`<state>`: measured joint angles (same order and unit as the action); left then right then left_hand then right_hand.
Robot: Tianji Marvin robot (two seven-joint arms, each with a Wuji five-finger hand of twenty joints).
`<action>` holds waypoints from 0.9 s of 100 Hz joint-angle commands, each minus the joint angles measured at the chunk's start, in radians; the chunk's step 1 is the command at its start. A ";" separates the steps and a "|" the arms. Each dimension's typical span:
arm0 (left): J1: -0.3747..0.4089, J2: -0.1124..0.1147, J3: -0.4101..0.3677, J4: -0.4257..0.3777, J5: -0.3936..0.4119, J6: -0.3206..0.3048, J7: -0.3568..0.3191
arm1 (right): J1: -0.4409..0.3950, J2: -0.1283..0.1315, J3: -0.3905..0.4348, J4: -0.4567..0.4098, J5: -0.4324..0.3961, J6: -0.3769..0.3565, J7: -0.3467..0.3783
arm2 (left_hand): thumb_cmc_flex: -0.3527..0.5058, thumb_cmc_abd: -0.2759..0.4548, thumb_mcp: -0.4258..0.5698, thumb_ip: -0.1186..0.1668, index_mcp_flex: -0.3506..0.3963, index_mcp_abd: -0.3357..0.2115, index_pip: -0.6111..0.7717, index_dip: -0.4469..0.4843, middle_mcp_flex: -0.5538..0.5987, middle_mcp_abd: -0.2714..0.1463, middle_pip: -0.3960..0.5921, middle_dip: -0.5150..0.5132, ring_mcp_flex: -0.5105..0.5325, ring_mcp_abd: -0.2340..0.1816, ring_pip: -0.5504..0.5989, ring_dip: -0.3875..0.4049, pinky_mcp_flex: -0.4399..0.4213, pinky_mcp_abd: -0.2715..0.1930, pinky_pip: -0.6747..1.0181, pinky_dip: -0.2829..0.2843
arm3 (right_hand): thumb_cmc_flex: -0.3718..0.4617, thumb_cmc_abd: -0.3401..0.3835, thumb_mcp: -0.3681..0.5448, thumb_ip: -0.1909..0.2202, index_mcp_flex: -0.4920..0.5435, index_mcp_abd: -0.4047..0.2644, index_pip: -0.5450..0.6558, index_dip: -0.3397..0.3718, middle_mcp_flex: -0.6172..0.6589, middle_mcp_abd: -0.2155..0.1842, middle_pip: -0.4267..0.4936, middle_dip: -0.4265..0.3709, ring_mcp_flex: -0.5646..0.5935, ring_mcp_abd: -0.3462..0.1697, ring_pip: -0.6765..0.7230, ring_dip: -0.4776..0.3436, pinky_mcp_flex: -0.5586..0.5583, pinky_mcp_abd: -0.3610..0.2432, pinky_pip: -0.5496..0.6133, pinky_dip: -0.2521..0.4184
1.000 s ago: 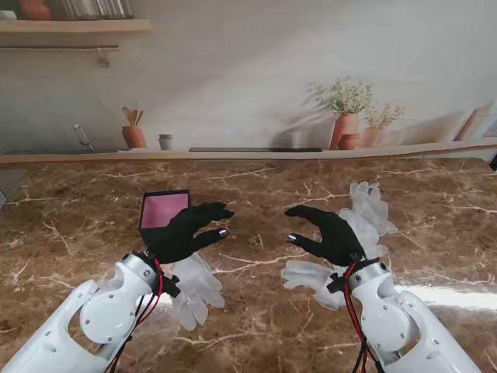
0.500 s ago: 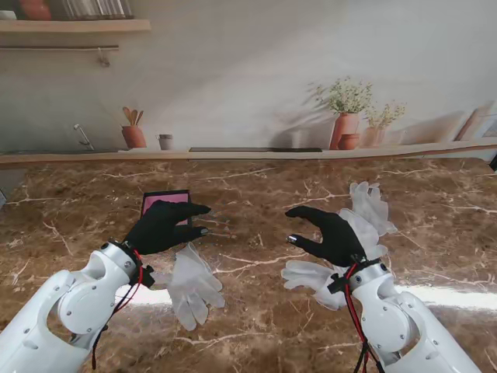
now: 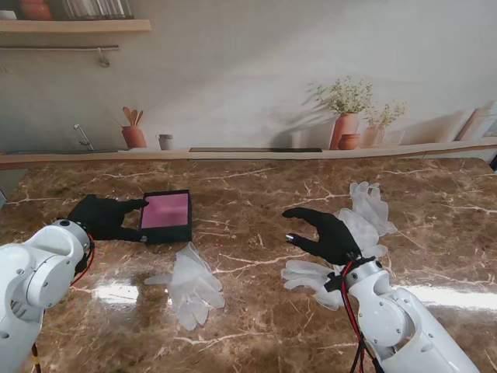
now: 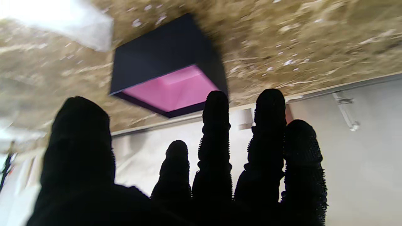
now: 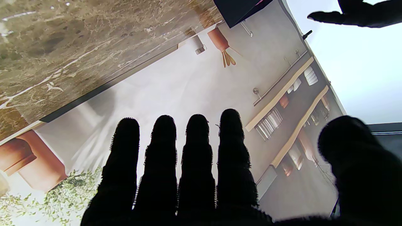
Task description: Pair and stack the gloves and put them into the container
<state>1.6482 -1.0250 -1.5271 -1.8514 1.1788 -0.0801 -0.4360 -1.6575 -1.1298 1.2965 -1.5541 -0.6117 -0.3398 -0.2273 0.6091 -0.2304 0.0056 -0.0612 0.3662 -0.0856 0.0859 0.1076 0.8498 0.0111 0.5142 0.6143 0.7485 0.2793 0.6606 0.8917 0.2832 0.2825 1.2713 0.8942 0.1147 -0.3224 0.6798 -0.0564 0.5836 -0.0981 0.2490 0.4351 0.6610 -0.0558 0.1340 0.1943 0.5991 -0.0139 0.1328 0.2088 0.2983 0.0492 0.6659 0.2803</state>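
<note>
- The left hand [image 3: 105, 217] is beside the container [image 3: 166, 215], at its left edge, fingers spread and holding nothing; whether the fingertips touch the wall cannot be told.
- The container is a shallow black box with a pink floor, standing open-side up on the marbled surface [image 3: 256, 326]. It looks rigid and light, so a nudge could slide it across the polished stone.
- One glove [image 3: 190, 284] lies flat just nearer the robot than the container, apart from it.
- More pale gloves [image 3: 365, 214] are heaped on the right side, partly under the right hand [image 3: 330, 235], which hovers over them with fingers apart and nothing in its grasp.
- The gloves appear thin, limp and translucent; they will likely drape and cling rather than keep shape. A pinch at the cuff or palm should lift one cleanly, while grabbing by a finger risks stretching or dragging it.
- The smooth surface offers little friction, so a glove may slip under a pressing fingertip.
</note>
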 commanded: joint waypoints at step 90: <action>-0.352 0.046 0.314 0.418 -0.091 0.035 -0.151 | -0.004 -0.004 -0.009 0.002 0.022 0.043 0.026 | 0.101 -0.098 0.011 0.032 0.320 -0.070 0.365 0.285 -0.008 0.002 -0.132 -0.190 0.023 -0.074 -0.176 -0.210 -0.056 0.022 -0.088 -0.068 | 0.049 0.017 -0.039 0.046 0.032 -0.029 0.020 0.023 0.025 -0.004 0.001 0.034 0.059 0.007 0.023 0.064 -0.016 0.031 0.027 0.064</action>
<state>1.2972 -0.9793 -1.2233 -1.4551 1.0948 -0.0541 -0.5952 -1.6546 -1.1301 1.2884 -1.5550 -0.5930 -0.3056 -0.2130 0.6636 -0.3020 0.0068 -0.0507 0.6022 -0.1780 0.3762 0.3455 0.8676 0.0194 0.3980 0.4095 0.8012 0.2252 0.4990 0.6612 0.2500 0.2895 1.1937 0.8232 0.1282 -0.3208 0.6644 -0.0556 0.5957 -0.1083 0.2658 0.4374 0.6834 -0.0556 0.1376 0.2093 0.6413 -0.0055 0.1497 0.2578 0.2910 0.0821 0.6854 0.3182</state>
